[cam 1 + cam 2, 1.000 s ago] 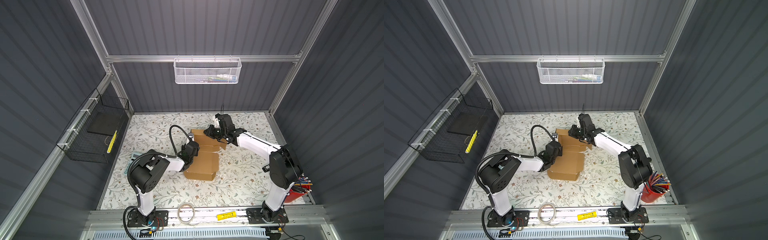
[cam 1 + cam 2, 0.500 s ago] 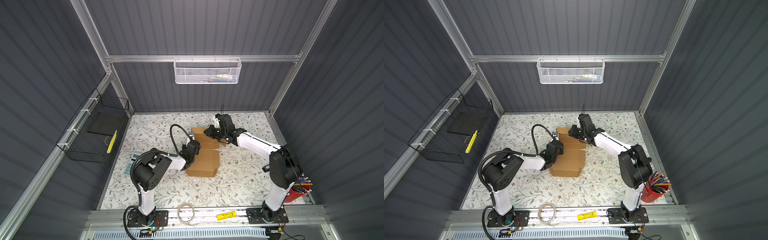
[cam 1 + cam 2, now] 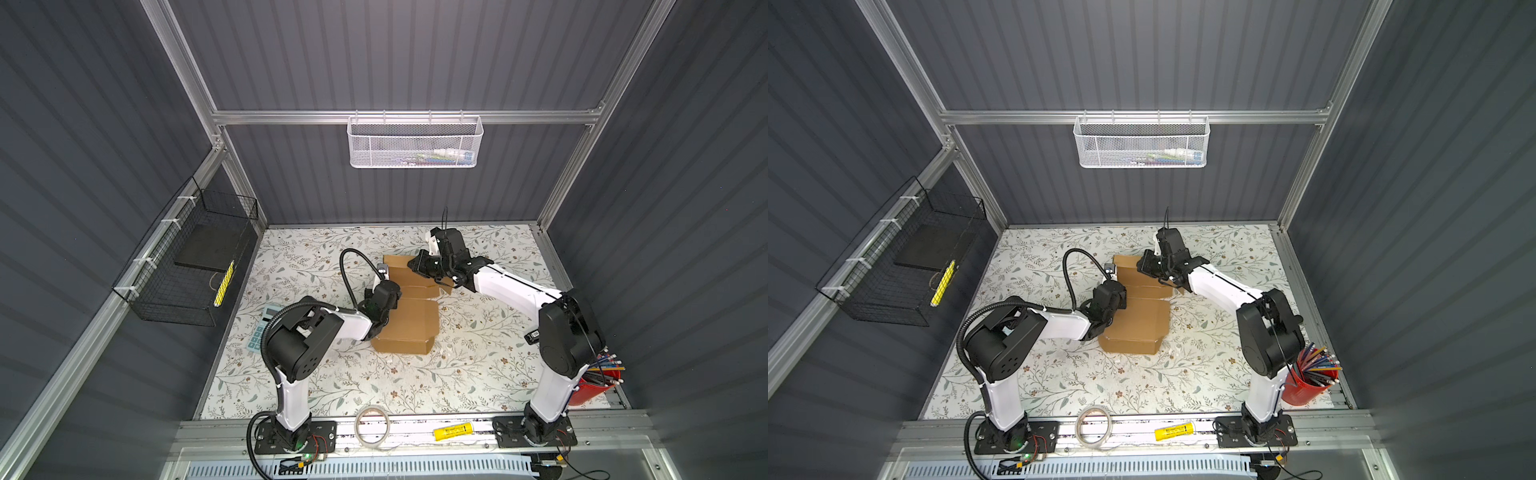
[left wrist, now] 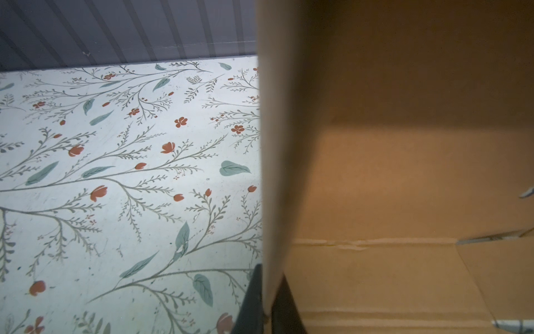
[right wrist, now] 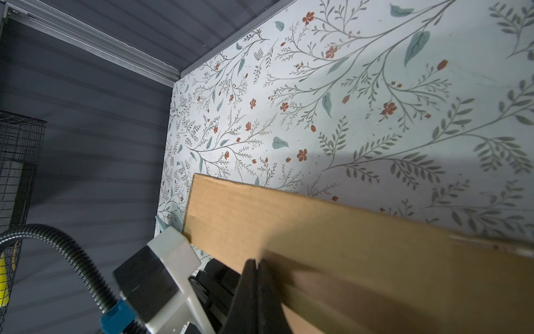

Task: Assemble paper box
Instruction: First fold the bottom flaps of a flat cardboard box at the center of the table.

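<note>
The brown paper box sits half folded in the middle of the flowery table. The left claw squeezes a standing side wall of the box. The right claw, nearer the table's back edge, is clenched tight at the box's far flap. I cannot tell if it pinches the flap.
</note>
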`<state>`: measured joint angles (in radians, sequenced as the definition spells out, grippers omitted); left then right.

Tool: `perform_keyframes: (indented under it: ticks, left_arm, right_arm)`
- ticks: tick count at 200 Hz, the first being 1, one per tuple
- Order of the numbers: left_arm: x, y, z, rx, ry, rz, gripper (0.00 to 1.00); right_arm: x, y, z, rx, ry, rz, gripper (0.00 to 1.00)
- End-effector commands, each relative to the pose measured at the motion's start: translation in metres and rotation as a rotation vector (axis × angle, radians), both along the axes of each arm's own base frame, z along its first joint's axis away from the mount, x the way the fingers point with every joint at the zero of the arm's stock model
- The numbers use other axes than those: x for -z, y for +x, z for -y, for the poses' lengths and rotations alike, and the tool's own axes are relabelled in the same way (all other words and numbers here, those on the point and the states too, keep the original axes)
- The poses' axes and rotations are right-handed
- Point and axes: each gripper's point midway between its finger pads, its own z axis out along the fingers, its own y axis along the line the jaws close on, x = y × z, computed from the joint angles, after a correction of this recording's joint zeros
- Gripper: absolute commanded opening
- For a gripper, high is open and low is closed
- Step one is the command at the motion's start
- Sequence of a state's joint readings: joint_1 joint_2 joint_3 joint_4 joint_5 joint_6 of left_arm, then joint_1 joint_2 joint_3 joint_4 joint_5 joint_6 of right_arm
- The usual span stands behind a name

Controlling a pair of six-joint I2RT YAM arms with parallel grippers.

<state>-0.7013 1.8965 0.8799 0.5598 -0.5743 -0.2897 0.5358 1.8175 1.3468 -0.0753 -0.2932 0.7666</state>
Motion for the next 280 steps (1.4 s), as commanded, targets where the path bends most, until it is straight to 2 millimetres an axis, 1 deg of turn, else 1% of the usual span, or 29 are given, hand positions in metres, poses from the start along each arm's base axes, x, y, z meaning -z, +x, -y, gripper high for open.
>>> perform_keyframes:
  ticks: [1,20,75,89,112,140,171,194,207,280]
  left_arm:
    - [-0.018,0.003,-0.003,-0.021,-0.03,0.047,0.2]
    - [-0.022,0.002,-0.004,-0.022,-0.033,0.054,0.26]
    - [-0.029,0.004,-0.006,-0.033,-0.036,0.08,0.36]
    - [-0.033,0.006,-0.006,-0.04,-0.038,0.092,0.38]
    - [-0.038,0.01,-0.005,-0.04,-0.037,0.108,0.38]
    - [-0.04,0.015,-0.004,-0.046,-0.039,0.118,0.34]
    - [-0.044,0.021,-0.002,-0.046,-0.041,0.13,0.31]
    - [-0.047,0.025,0.0,-0.043,-0.037,0.137,0.25]
    - [-0.046,0.026,0.0,-0.043,-0.035,0.137,0.21]
    - [-0.043,0.027,0.001,-0.039,-0.028,0.128,0.09]
  right_arm:
    - [0.021,-0.005,0.001,-0.004,-0.033,-0.068,0.0]
    - [0.022,-0.005,0.001,-0.004,-0.035,-0.072,0.0]
    - [0.019,-0.004,0.001,-0.003,-0.041,-0.07,0.0]
    - [0.019,-0.003,0.002,0.0,-0.044,-0.068,0.0]
    - [0.02,-0.003,0.002,0.0,-0.045,-0.073,0.0]
    - [0.02,-0.003,0.002,0.001,-0.047,-0.072,0.0]
    - [0.022,-0.003,0.004,0.004,-0.052,-0.074,0.0]
    - [0.022,-0.003,0.004,0.004,-0.051,-0.076,0.0]
    - [0.022,-0.003,0.004,0.004,-0.05,-0.074,0.0]
    - [0.023,-0.003,0.003,0.001,-0.046,-0.075,0.0]
